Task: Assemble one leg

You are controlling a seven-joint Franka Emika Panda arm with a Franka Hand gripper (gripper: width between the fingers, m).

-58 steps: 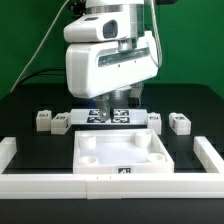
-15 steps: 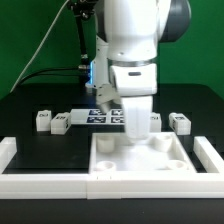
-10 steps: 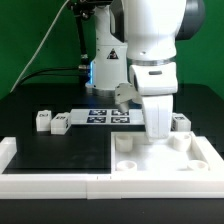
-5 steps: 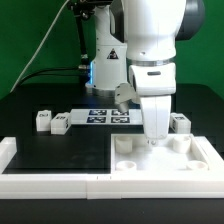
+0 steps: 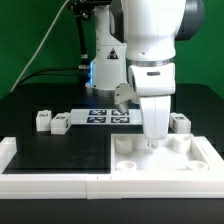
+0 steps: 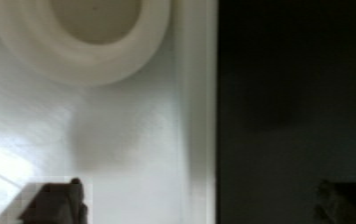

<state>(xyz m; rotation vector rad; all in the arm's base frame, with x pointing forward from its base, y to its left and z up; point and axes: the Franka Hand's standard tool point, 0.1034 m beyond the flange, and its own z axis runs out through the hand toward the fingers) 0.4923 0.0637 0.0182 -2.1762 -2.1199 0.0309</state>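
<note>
The panel (image 5: 150,163) lay close by, against the rail (image 5: 50,182). The gripper (image 5: 155,142) hung low over the panel's edge, fingers (image 6: 50,203) wide, holding nothing. To do well, I thought, it should rise straight, then reach the leg (image 5: 180,122) just behind.

Expect a white arm (image 5: 150,40) with a dark grey joint, set against a green backdrop (image 5: 25,40). The table (image 5: 55,160) is black. The square panel (image 5: 172,166) and the front rail (image 5: 50,185) are plain white. The marker board (image 5: 100,116) is white with black-and-white square tags. One leg (image 5: 41,121), a second leg (image 5: 60,125) and a third leg (image 5: 180,123) are white, each with a black-and-white tag. In the wrist view, the fingertips (image 6: 54,203) look dark.
</note>
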